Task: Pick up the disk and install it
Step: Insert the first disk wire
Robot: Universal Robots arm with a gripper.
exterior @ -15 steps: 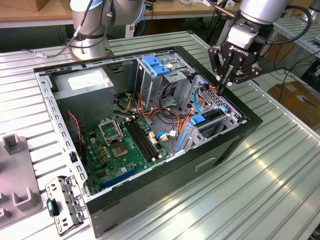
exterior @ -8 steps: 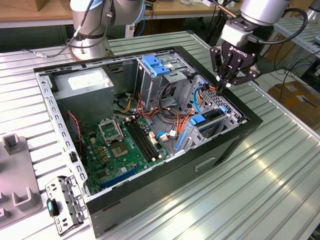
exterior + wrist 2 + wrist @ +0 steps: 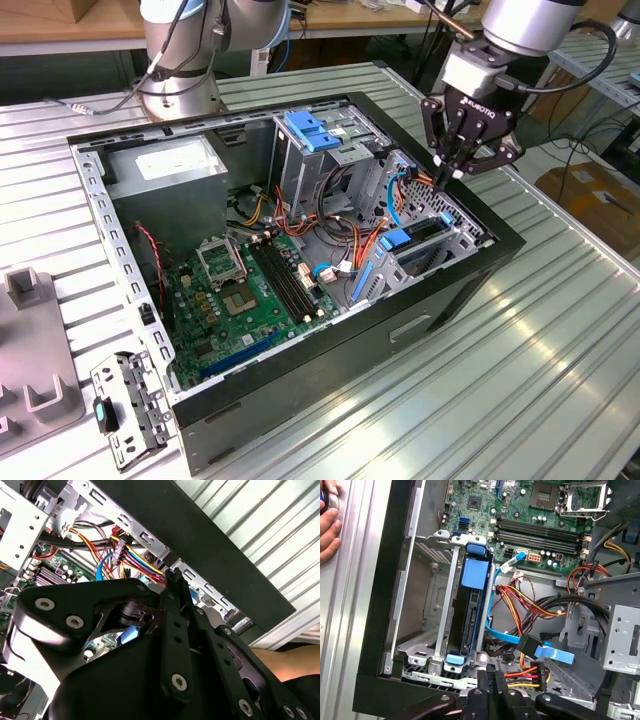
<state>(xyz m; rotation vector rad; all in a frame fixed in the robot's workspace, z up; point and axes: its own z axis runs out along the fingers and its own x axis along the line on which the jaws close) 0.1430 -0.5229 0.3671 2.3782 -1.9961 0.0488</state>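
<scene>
The gripper [image 3: 462, 165] is hovering over the far right corner of the open computer case [image 3: 500, 262] on the ribbed bench [image 3: 560, 340], in the exterior view's right. Its jaws are standing nearly closed with a small gap between the tips, most likely stopped by something thin.

The disk [image 3: 471, 611] is sitting on edge in the low drive cage [image 3: 432, 645] at the case's right side, just below the gripper. Its blue carrier tab [image 3: 473, 572] is lying along the top edge, and the blue end tab [image 3: 456, 658] is pointing toward the case wall nearest the gripper. Its long axis is running from that wall inward toward the motherboard [image 3: 250, 290].

It is probably stiff, moderately heavy and sensitive to knocks, so the blue plastic carrier looks like the safest place to take hold, rather than the bare metal faces. A person's hand [image 3: 329, 527] is resting on the bench beside the case.
</scene>
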